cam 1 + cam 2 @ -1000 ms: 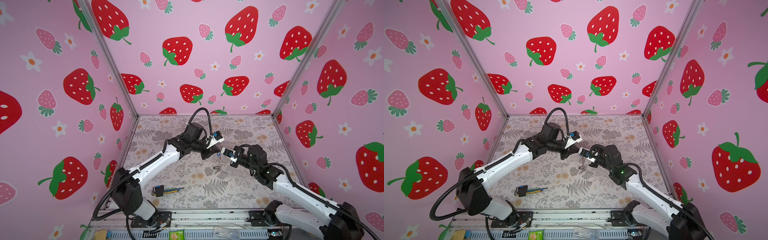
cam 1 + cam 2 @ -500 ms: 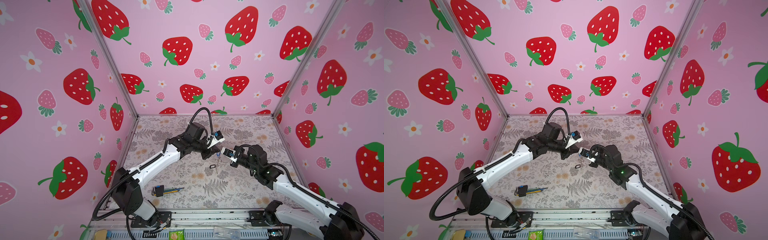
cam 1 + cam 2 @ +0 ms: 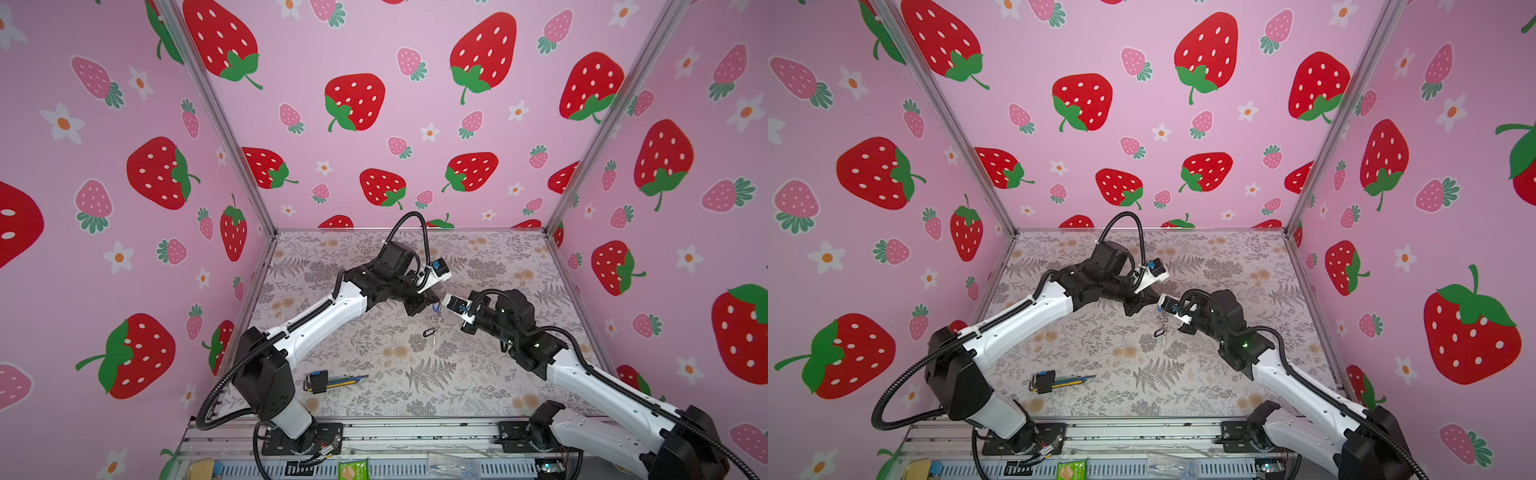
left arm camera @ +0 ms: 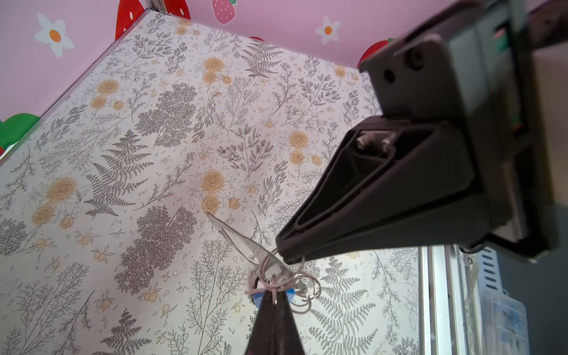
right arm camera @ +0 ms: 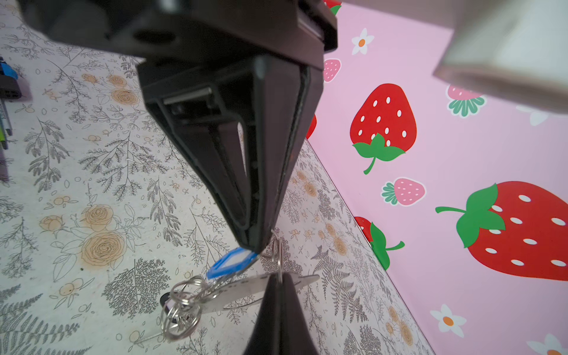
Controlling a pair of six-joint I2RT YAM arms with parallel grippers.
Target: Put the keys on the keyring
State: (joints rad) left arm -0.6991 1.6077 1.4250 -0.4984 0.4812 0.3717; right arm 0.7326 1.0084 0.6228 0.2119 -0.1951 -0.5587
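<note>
Nearest the front edge of the floral worktop [image 3: 457,395], a hex-key bundle [image 3: 321,380] lies well apart from the work. At mid-worktop both arms meet tip to tip: the keys [image 3: 434,341] hang below the meeting point, the one with the black-rimmed tag [image 3: 428,332] lowest, a cluster of metal rings [image 5: 183,310] above it. The left end effector [image 4: 274,307] is fully closed on a thin metal ring, and the right end effector [image 5: 279,287] is fully closed on the edge of the flat grey keyring [image 5: 246,290], held clear of the worktop between the two.
</note>
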